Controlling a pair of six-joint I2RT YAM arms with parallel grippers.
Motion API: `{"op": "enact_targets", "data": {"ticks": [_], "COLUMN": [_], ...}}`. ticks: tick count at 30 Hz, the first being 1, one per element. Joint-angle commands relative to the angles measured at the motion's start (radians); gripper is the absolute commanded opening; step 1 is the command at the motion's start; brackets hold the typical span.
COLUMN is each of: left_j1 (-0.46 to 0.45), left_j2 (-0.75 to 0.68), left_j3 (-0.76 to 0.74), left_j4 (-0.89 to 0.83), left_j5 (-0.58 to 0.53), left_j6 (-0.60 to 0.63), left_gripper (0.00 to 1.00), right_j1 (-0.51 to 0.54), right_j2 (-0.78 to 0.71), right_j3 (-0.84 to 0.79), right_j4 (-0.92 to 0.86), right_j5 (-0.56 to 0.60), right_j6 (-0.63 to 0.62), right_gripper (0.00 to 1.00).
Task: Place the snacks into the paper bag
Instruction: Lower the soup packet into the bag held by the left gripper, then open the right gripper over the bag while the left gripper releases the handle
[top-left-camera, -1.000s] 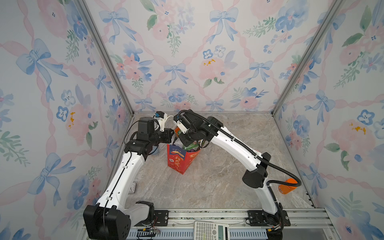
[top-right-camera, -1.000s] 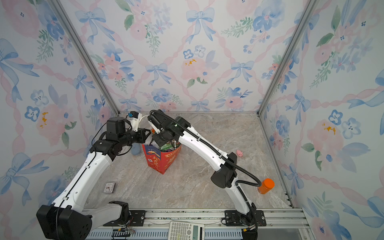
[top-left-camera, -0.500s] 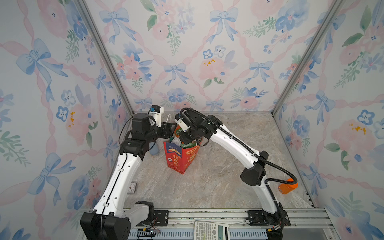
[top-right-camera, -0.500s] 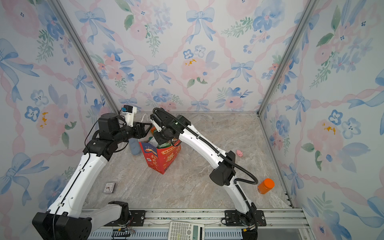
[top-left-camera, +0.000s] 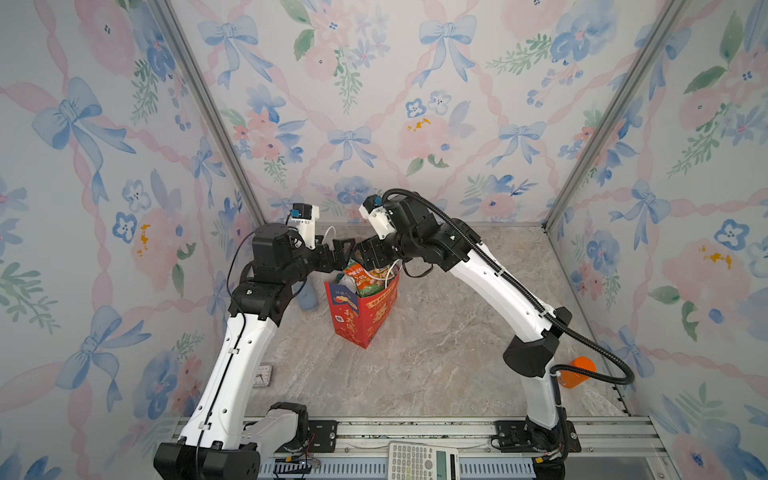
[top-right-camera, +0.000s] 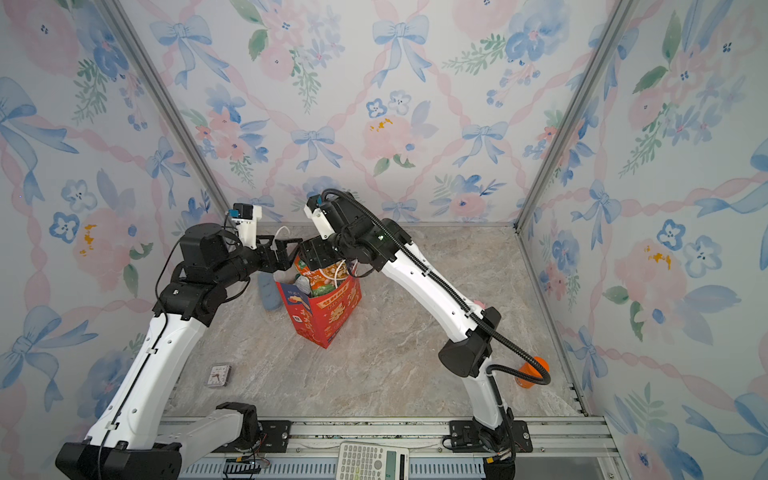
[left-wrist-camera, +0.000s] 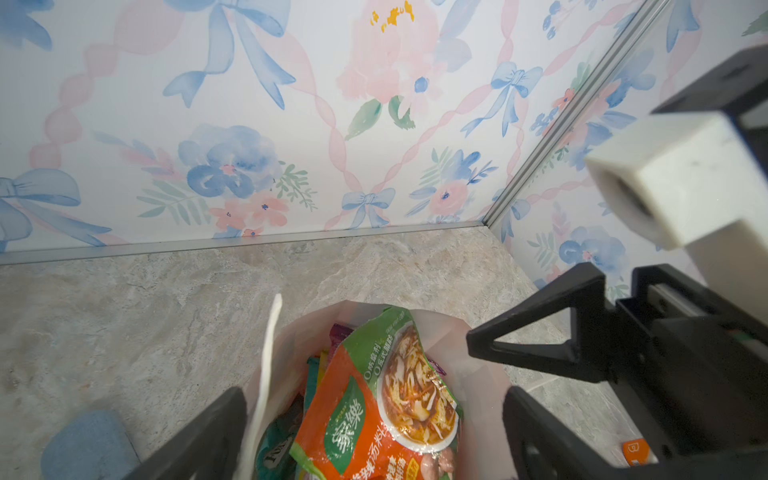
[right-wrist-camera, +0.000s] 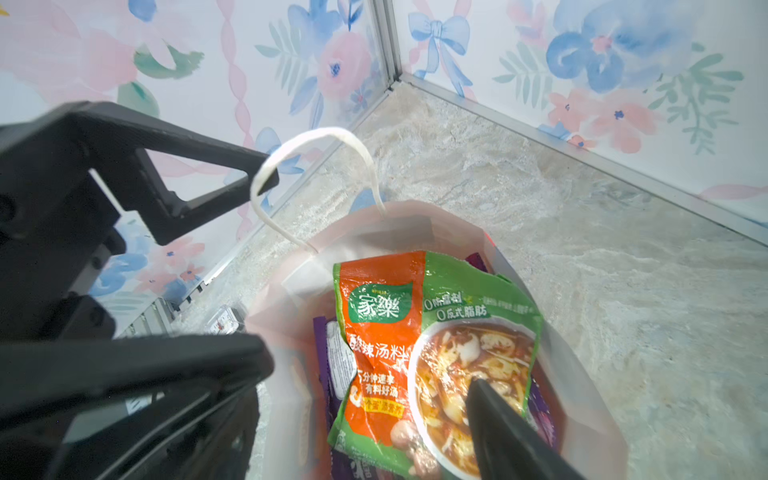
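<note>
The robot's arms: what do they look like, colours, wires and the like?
Glossy white shells with chunky black joints cover the left arm and right arm. A ribbed black hose runs along the right one, a thin black cable along the left. The black left gripper and right gripper have triangular open-frame fingers, each with a small white camera box.
</note>
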Motion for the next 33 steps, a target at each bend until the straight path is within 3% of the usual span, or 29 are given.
{"op": "enact_targets", "data": {"ticks": [1,3,11,17,26,33], "left_j1": [-0.004,-0.004,-0.003,-0.004,-0.004,-0.001], "left_j2": [-0.024,-0.031,-0.061,-0.093,-0.222,-0.301], "left_j3": [0.021,0.025,0.033,0.04,-0.018,-0.072], "left_j4": [-0.004,-0.004,0.023,0.046,0.099,0.117], "left_j5": [0.011,0.01,0.02,0.008,-0.297,-0.416], "left_j6": [-0.002,-0.005,-0.027,-0.028,-0.023,-0.013], "left_gripper": [0.98,0.98,0.98,0.98,0.98,0.98], "right_j1": [-0.011,-0.016,-0.023,-0.026,-0.025,-0.016], "right_j2": [-0.007,-0.005,0.087,0.127,0.215,0.298], "right_j3": [0.005,0.009,0.117,0.138,0.176,0.185], "right_j4": [0.075,0.081,-0.013,0.001,-0.013,-0.034], "right_j5": [-0.019,-0.012,0.096,0.101,0.134,0.186], "right_j6": [0.013,0.016,0.033,0.035,0.037,0.028], "right_gripper": [0.84,0.85,0.74,0.64,0.54,0.52]}}
